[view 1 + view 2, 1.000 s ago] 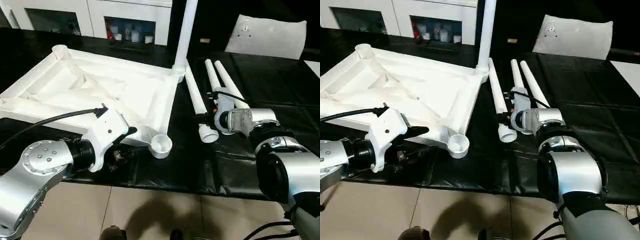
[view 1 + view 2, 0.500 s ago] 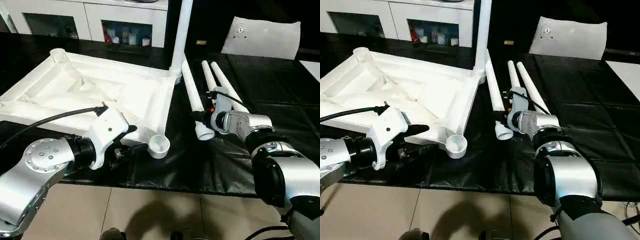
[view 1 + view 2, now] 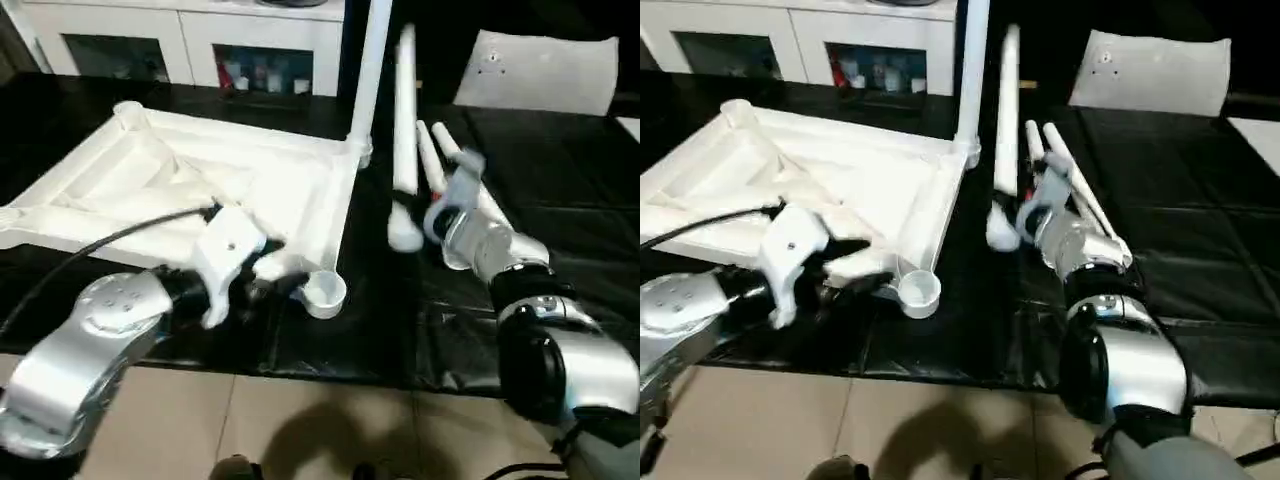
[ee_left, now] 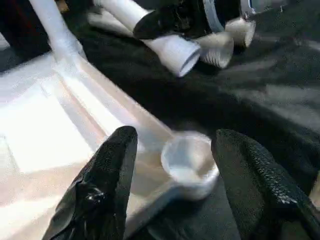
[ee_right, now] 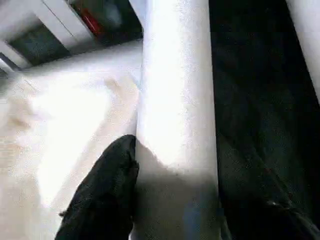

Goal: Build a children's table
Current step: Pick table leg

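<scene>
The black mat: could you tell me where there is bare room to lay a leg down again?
Bare mat lies right of the two loose legs, below the flat white panel. A narrower strip runs between the table top and the leg held by the right gripper. It is crowded around the near corner socket, beside the left gripper.

The table top (image 3: 250,190) is plain white, its ribbed underside white as well, and the round corner socket (image 3: 324,293) is white too. The leg (image 3: 403,130) lifted by the right claw (image 5: 175,200) is white, as are the standing leg (image 3: 368,70) and the two legs lying on the counter (image 3: 440,160). The counter (image 3: 560,170) wears glossy black sheeting. Both claws have black fingers (image 4: 100,195); the forearms (image 3: 90,340) are silver. The flat panel (image 3: 540,70) is white. The floor (image 3: 300,420) is pale beige tile.
</scene>
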{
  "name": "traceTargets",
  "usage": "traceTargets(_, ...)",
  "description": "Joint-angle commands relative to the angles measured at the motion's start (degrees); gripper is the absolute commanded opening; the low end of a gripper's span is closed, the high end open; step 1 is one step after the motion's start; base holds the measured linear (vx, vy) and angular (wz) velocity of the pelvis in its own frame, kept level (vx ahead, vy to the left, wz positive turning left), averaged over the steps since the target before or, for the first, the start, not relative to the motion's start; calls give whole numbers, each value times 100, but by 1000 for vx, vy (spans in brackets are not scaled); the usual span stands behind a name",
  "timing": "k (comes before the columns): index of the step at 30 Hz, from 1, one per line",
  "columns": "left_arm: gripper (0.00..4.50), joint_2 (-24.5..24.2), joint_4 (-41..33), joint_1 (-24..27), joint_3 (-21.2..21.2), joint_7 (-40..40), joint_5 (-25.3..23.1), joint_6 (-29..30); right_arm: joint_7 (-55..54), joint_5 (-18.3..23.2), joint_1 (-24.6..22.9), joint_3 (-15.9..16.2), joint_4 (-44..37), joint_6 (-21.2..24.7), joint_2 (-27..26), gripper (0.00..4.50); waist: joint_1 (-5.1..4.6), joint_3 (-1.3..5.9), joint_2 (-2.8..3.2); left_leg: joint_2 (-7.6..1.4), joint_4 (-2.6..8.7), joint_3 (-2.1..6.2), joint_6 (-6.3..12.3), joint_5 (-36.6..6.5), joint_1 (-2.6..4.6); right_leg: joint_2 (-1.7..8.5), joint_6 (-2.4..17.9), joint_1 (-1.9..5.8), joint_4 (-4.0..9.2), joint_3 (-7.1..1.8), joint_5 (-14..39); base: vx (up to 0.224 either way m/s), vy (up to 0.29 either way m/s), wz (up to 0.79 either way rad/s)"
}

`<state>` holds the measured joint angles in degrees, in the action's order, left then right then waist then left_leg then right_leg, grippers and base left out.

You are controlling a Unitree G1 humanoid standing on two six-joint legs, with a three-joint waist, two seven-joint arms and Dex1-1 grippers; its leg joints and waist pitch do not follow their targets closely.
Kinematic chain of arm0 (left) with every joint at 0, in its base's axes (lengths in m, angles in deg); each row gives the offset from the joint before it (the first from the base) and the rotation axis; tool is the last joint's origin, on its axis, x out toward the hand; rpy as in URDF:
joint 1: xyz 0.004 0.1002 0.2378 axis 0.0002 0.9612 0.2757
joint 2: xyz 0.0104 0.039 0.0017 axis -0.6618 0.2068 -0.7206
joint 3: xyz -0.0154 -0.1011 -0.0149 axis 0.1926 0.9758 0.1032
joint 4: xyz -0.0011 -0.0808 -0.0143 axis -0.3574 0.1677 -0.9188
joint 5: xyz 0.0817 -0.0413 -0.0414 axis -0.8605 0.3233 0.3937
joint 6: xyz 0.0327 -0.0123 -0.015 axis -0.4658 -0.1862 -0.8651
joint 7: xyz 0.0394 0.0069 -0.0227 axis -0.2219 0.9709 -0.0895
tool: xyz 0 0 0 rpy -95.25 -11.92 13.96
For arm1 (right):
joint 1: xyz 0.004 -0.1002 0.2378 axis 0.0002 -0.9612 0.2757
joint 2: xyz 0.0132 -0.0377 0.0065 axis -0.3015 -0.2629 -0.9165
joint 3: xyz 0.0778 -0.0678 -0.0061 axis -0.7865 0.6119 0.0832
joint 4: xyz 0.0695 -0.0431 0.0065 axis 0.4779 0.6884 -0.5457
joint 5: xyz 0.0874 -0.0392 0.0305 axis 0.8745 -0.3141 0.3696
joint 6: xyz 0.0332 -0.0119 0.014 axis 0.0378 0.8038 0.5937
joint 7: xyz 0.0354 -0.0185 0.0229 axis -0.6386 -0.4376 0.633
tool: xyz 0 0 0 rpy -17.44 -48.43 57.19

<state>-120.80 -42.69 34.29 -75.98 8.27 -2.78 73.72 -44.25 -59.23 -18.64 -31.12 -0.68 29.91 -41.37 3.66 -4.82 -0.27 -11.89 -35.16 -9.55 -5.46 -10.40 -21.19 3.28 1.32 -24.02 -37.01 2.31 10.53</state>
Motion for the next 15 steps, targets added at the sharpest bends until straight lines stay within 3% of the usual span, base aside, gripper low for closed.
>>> traceTargets(1, 273, 163, 229, -111, -16, 208, -122, -176, -63, 260, -301, -231, -775, -333, -84, 193, 17, 499, 124, -3, 356, -23, -130, -1114, 21, 280, 1182, 333, 406, -178, 924, 0, 0, 0)
traceTargets(3, 273, 354, 404, -208, -17, 362, -193, -304, -175, 441, -574, -366, -1389, -566, -226, 193, 34, 512, 108, -8, 365, -32, -105, -1114, 37, 275, 1043, 330, 442, -184, 1012, 0, 0, 0)
traceTargets(4, 273, 569, 591, -333, -8, 535, -245, -412, -300, 463, -885, -383, -2004, -912, -355, 193, 35, 511, 136, 1, 370, -29, -118, -1086, 33, 266, 1022, 338, 440, -182, 1003, 0, 0, 0)
traceTargets(5, 273, 662, 673, -398, 0, 610, -259, -448, -361, 432, -1013, -358, -2247, -1045, -404, 193, 47, 502, 126, -5, 370, -43, -114, -1128, 41, 264, 942, 308, 483, -191, 1074, 0, 0, 0)
traceTargets(6, 273, 798, 788, -501, 23, 710, -266, -501, -351, 587, -1171, -418, -2649, -996, -504, 193, 53, 528, 125, 0, 376, -24, -142, -1062, 35, 269, 911, 344, 452, -184, 1075, 0, 0, 0)
traceTargets(8, 273, 1049, 991, -681, 121, 858, -228, -562, -133, 1213, -1396, -611, -3399, -358, -680, 193, 38, 502, 139, 24, 389, -33, -92, -1187, 59, 222, 814, 336, 496, -194, 1118, 0, 0, 0)
traceTargets(10, 273, 1254, 1177, -845, 243, 998, -172, -598, 112, 1687, -1601, -676, -3997, -1, -823, 192, 43, 516, 173, 18, 402, -4, -76, -1181, 42, 241, 788, 344, 481, -184, 1116, 0, 0, 0)
traceTargets(11, 273, 1468, 1365, -1015, 416, 1125, -59, -617, 345, 2026, -1889, -527, -4572, 197, -904, 192, 20, 511, 142, 34, 398, -13, -69, -1181, 21, 239, 747, 360, 517, -181, 1207, 0, 0, 0)
traceTargets(12, 300, 1568, 1445, -1087, 504, 1165, 2, -620, 443, 2207, -2043, -424, -4841, 303, -928, 191, 16, 511, 177, 38, 386, -22, -31, -1165, 24, 241, 711, 355, 543, -189, 1227, 0, 0, 0)
traceTargets(15, 318, 1786, 1681, -1304, 757, 1296, 190, -528, 837, 2617, -2341, -164, -5293, 653, -892, 191, 10, 519, 152, 47, 392, -5, 4, -1069, 0, 245, 666, 375, 565, -176, 1398, 0, 0, 0)
